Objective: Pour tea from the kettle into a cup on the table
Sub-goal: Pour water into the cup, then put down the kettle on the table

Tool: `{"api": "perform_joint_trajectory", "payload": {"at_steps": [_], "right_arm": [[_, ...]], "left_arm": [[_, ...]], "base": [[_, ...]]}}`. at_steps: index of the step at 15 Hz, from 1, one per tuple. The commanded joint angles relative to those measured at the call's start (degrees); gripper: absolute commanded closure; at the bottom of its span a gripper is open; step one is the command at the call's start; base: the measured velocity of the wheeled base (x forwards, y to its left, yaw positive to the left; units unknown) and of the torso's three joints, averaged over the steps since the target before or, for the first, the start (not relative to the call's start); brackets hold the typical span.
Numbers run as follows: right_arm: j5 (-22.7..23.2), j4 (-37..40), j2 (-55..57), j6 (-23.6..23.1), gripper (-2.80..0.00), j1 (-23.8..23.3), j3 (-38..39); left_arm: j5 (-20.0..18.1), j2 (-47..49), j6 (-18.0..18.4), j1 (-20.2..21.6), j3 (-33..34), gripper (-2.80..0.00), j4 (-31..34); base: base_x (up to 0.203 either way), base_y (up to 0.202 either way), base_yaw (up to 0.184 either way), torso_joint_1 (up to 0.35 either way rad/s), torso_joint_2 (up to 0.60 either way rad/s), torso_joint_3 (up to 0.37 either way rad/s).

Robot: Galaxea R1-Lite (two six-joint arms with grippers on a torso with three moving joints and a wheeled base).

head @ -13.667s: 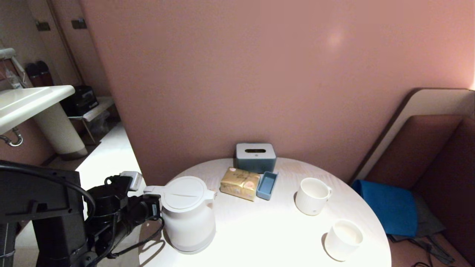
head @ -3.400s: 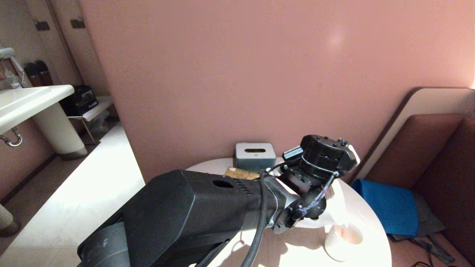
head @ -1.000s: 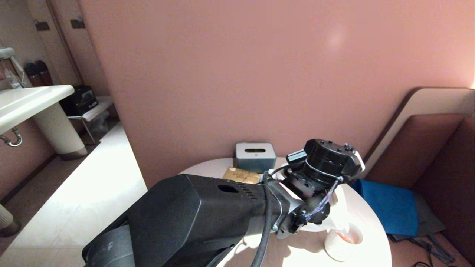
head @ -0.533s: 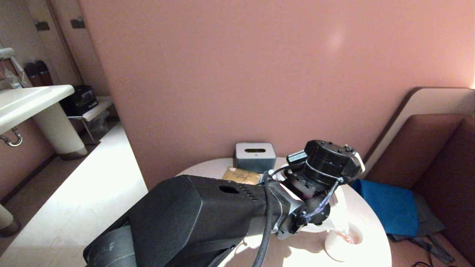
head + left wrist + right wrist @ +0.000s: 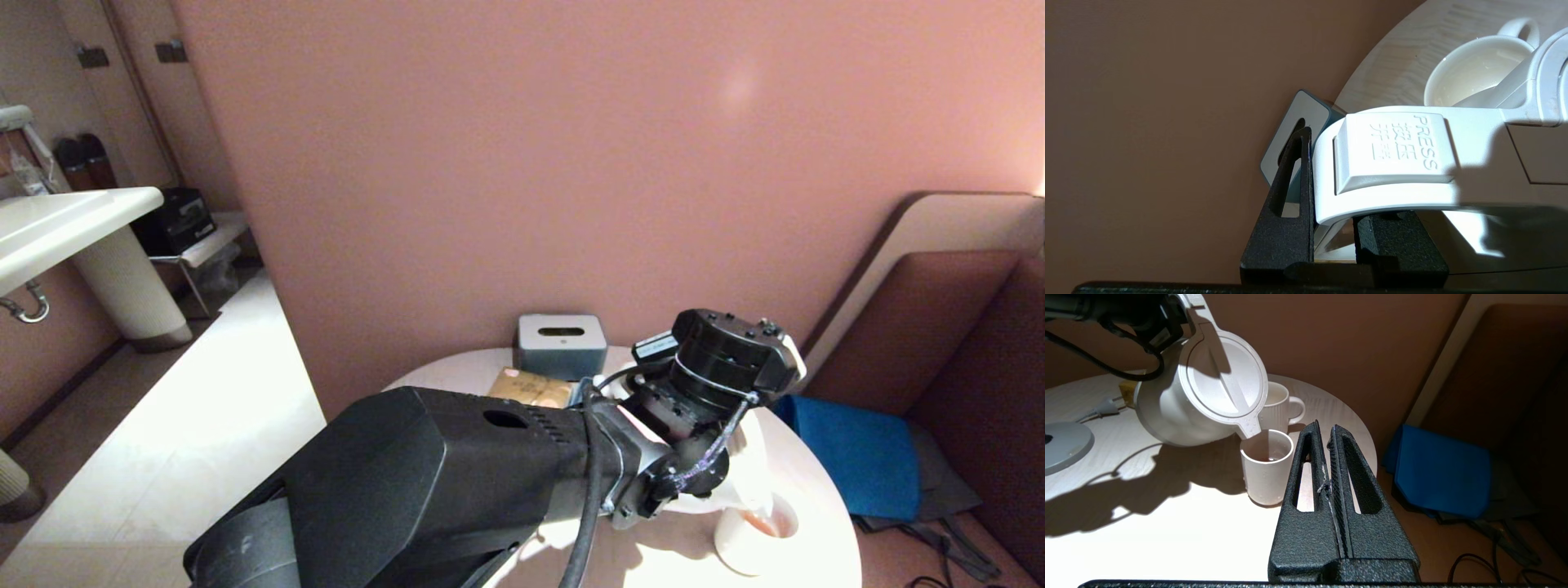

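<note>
Left gripper (image 5: pixel 1333 212) clamps kettle (image 5: pixel 1200 396) handle, spout tipped over cup (image 5: pixel 1267 465).
Tea (image 5: pixel 1267 458) inside; right gripper (image 5: pixel 1325 435) fingers closed, idle, lower centre.

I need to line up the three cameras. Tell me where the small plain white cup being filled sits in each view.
Head view: small plain white cup at lower right, beside the left arm.
Left wrist view: not in it; only the ribbed white mug shows.
Right wrist view: centre, under the white kettle spout.
Shared landmark: the white kettle.
</note>
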Motion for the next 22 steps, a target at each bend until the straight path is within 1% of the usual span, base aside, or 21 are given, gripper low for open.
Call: {"api": "perform_joint_trajectory", "payload": {"at_steps": [1,3,7,9,12,14,16,19,22], "right_arm": [[0.0,0.0,0.1,0.0,0.0,0.0,0.0],[0.0,0.0,0.1,0.0,0.0,0.0,0.0],[0.0,0.0,0.1,0.0,0.0,0.0,0.0],[0.0,-0.1,0.1,0.0,0.0,0.0,0.0],[0.0,-0.1,0.1,0.0,0.0,0.0,0.0],[0.0,0.0,0.1,0.0,0.0,0.0,0.0],[0.0,0.0,0.1,0.0,0.0,0.0,0.0],[0.0,0.0,0.1,0.0,0.0,0.0,0.0],[0.0,0.0,0.1,0.0,0.0,0.0,0.0]], "left_arm": [[0.2,-0.7,-0.2,0.1,0.0,0.0,-0.1],[0.2,-1.0,-1.5,0.1,0.1,0.0,-0.1],[0.6,-1.9,-6.1,0.3,0.8,0.0,0.5],[0.6,-2.8,-7.1,1.0,1.9,0.0,0.5],[0.6,-4.3,-11.2,1.5,4.8,0.0,0.6],[0.5,-6.4,-13.2,2.2,9.1,0.0,0.5],[0.5,-8.9,-17.8,3.3,12.4,0.0,0.5],[0.2,-13.3,-22.8,5.1,17.6,0.0,0.6],[-0.6,-19.1,-28.6,7.0,23.9,0.0,0.6]], "base": [[0.0,0.0,0.0,0.0,0.0,0.0],[0.0,0.0,0.0,0.0,0.0,0.0],[0.0,0.0,0.0,0.0,0.0,0.0],[0.0,0.0,0.0,0.0,0.0,0.0],[0.0,0.0,0.0,0.0,0.0,0.0],[0.0,0.0,0.0,0.0,0.0,0.0],[0.0,0.0,0.0,0.0,0.0,0.0],[0.0,0.0,0.0,0.0,0.0,0.0],[0.0,0.0,0.0,0.0,0.0,0.0]]}}
